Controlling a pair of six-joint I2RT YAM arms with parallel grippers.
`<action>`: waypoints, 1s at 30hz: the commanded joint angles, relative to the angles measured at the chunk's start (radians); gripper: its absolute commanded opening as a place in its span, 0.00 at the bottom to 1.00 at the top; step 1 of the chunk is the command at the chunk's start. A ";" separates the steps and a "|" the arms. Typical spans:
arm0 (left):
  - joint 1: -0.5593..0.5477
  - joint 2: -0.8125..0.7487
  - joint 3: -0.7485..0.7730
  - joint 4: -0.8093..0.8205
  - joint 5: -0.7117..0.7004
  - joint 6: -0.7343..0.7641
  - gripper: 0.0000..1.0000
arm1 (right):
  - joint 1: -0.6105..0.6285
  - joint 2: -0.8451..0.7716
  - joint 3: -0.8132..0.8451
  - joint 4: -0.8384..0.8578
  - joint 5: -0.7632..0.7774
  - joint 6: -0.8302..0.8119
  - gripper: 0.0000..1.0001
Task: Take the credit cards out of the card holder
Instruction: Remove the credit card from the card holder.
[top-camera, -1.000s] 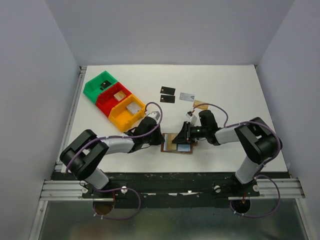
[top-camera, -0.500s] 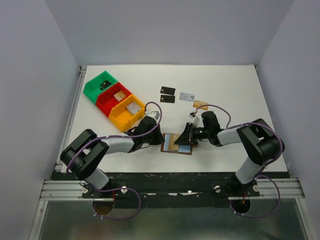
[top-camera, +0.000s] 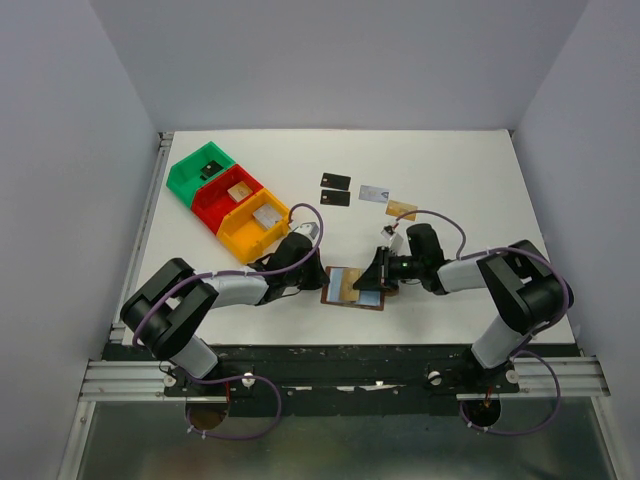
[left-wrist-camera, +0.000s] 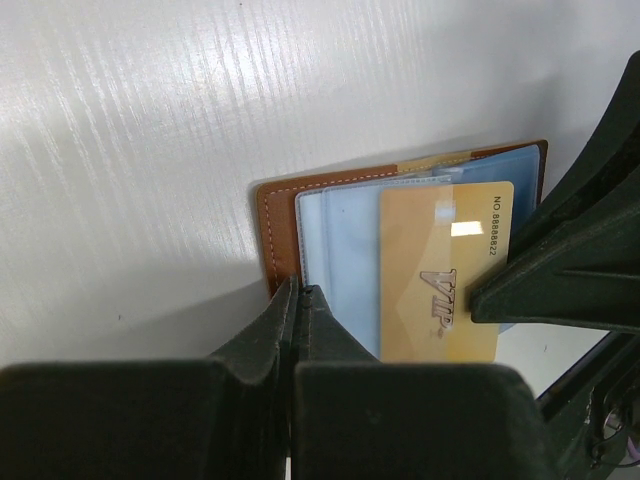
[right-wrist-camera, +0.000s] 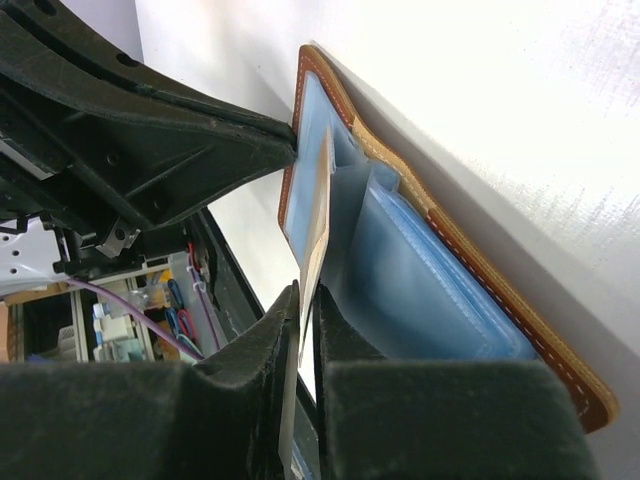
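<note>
The tan-gold credit card (left-wrist-camera: 440, 275), partly out of the open card holder (left-wrist-camera: 280, 215), seems light, stiff and slick, so the right gripper (right-wrist-camera: 305, 320) clamping its edge suits it, while the left gripper (left-wrist-camera: 298, 300) meets the leather rim with jaws together.

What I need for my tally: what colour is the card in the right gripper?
The card is tan-gold; the left wrist view shows it best.

This is a robotics lab test cell: a white table (top-camera: 480, 170) boxed in by plain grey walls (top-camera: 70, 150), with a left arm (top-camera: 215, 290) and a right arm (top-camera: 500, 275) bolted to an aluminium rail (top-camera: 130, 378), and purple cables (top-camera: 440, 214) trailing.
</note>
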 joint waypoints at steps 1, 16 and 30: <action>0.009 0.036 -0.040 -0.089 -0.015 0.008 0.00 | -0.006 -0.025 -0.011 -0.002 0.009 -0.019 0.15; 0.011 0.010 -0.057 -0.086 -0.021 0.005 0.00 | -0.049 -0.133 -0.022 -0.167 0.046 -0.080 0.03; 0.009 -0.082 0.009 -0.100 -0.009 0.033 0.25 | -0.050 -0.356 0.082 -0.600 0.201 -0.232 0.00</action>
